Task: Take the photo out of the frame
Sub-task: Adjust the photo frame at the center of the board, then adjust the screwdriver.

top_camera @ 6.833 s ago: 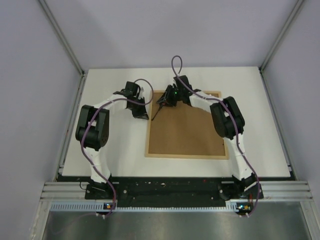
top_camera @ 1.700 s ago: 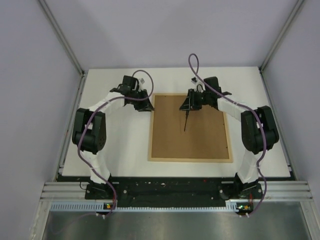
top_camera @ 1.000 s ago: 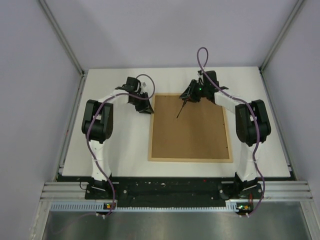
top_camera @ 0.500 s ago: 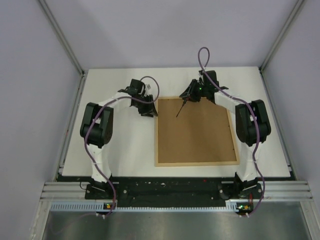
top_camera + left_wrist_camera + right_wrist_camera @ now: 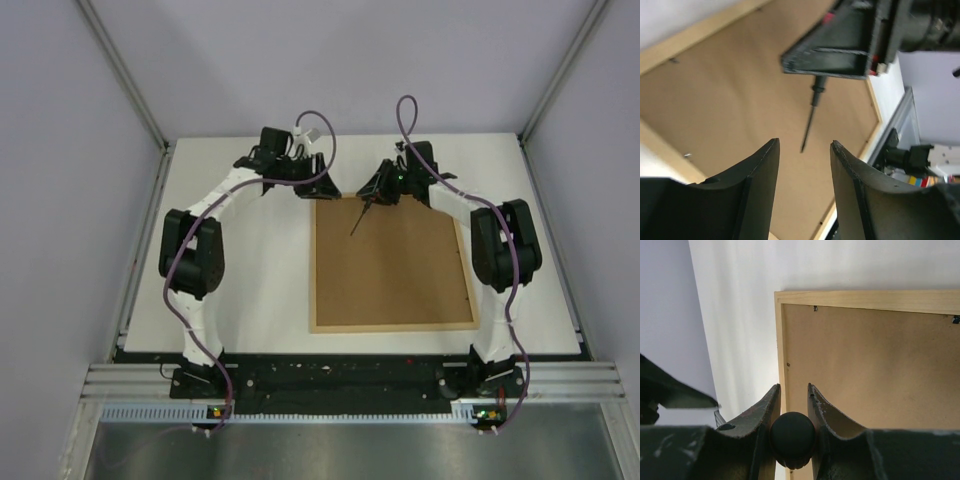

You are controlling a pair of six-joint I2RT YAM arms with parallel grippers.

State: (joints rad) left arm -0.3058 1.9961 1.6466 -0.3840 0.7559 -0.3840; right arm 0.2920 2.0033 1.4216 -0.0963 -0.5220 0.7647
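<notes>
The frame (image 5: 392,326) lies face down on the table, so its brown backing board (image 5: 390,265) faces up and the photo is hidden under it. My right gripper (image 5: 378,190) hovers over the frame's far edge, shut on the black handle of a screwdriver (image 5: 792,437). The screwdriver's thin shaft (image 5: 360,218) points down at the board. My left gripper (image 5: 322,188) is at the frame's far left corner, open, with nothing between its fingers (image 5: 765,165). In the left wrist view the screwdriver (image 5: 810,117) hangs just beyond my left gripper (image 5: 805,144).
The white table (image 5: 240,290) runs left of the frame, with grey walls on all sides. Small metal tabs (image 5: 814,308) sit along the inside of the frame's pale rim (image 5: 865,297). Both arm bases stand at the near edge.
The frame slid a little to the right. My left gripper moved from the frame's left side up to its far left corner and opened wider. The right gripper rose a little and moved to the right.
</notes>
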